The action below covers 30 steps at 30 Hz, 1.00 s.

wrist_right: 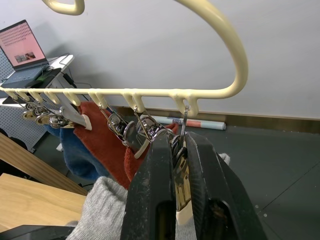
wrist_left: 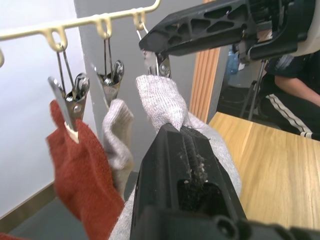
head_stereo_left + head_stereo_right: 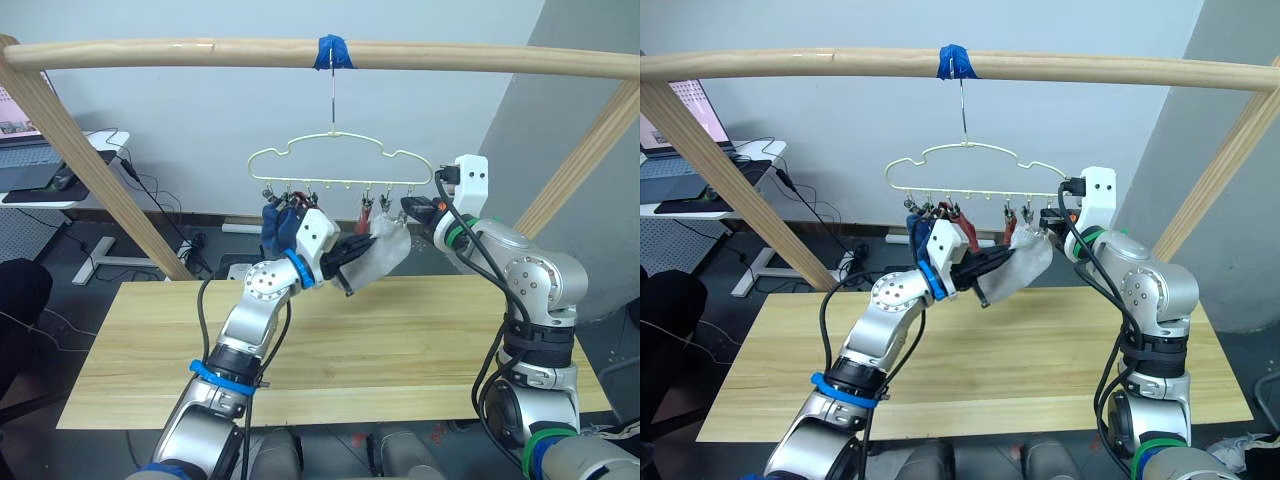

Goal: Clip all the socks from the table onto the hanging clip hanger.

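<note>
The cream clip hanger (image 3: 340, 160) hangs by its hook from the taped pole. Blue socks (image 3: 277, 226), red socks (image 1: 105, 145) and one light grey sock (image 2: 117, 130) hang from its clips. My left gripper (image 3: 350, 256) is shut on another light grey sock (image 3: 386, 252) and holds it up so that its top edge (image 2: 152, 87) sits right under the last clip (image 1: 179, 150). My right gripper (image 1: 176, 142) is shut on that clip, pinching its handles. I cannot tell whether the clip bites the sock.
The pale plank table (image 3: 400, 340) lies below both arms. A wooden pole (image 3: 150, 52) with blue tape (image 3: 333, 52) spans the top, with slanted frame poles (image 3: 90, 170) at both sides. A desk with a laptop (image 3: 680, 130) stands far left. A person (image 2: 295, 95) sits beyond the table.
</note>
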Available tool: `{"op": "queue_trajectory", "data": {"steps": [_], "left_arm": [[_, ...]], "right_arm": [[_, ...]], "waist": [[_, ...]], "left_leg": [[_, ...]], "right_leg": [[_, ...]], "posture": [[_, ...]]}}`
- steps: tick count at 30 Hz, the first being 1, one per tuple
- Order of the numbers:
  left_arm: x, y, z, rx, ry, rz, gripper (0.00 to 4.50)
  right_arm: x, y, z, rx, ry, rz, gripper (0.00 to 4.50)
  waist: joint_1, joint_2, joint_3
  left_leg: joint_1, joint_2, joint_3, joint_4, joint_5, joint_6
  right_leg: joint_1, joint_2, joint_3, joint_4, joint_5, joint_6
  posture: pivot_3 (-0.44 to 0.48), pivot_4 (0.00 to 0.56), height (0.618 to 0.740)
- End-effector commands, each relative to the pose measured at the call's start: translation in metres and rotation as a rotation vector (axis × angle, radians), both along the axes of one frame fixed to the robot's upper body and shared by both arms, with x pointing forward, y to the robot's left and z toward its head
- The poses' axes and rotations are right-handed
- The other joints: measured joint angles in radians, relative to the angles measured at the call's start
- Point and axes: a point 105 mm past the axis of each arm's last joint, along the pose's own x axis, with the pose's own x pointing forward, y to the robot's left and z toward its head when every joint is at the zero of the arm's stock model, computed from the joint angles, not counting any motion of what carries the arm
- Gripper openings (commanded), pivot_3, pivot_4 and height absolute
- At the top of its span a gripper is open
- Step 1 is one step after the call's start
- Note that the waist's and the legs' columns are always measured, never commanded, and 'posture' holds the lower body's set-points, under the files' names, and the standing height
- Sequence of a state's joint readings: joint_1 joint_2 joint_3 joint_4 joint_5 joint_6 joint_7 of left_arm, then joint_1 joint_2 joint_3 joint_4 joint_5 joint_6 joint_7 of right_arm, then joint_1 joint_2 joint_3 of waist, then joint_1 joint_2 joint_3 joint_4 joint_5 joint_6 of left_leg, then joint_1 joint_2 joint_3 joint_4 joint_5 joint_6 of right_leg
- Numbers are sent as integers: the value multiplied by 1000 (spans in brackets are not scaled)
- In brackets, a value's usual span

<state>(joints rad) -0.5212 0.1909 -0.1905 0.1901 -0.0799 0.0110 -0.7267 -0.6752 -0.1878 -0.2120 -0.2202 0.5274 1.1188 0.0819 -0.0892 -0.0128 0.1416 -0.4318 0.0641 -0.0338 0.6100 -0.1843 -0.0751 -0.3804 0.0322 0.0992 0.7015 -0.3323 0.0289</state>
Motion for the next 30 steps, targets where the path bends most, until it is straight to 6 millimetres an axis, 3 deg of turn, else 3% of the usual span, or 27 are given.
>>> {"op": "queue_trajectory", "data": {"steps": [1, 8, 21, 30], "left_arm": [[-2, -6, 16, -27, -62, -15, 17], [0, -6, 16, -19, -73, -12, 17], [9, -12, 25, -34, -69, -18, 0], [7, -25, 10, -13, -32, -72, 0]], "right_arm": [[-2, 1, 17, 4, -68, -2, 54], [-2, 0, 18, 11, -69, -1, 54], [-5, -2, 27, 83, -76, 10, 4489], [-28, -46, 40, 157, -124, -124, 4489]], "waist": [[0, 0, 0], [0, 0, 0], [0, 0, 0], [-2, 0, 0]], "left_leg": [[0, 0, 0, 0, 0, 0], [0, 0, 0, 0, 0, 0], [0, 0, 0, 0, 0, 0], [0, 0, 0, 0, 0, 0]], "right_leg": [[0, 0, 0, 0, 0, 0], [0, 0, 0, 0, 0, 0], [0, 0, 0, 0, 0, 0], [0, 0, 0, 0, 0, 0]], "posture": [[-69, 105, 740], [-71, 109, 740], [-76, 116, 740], [-113, 122, 740]]}}
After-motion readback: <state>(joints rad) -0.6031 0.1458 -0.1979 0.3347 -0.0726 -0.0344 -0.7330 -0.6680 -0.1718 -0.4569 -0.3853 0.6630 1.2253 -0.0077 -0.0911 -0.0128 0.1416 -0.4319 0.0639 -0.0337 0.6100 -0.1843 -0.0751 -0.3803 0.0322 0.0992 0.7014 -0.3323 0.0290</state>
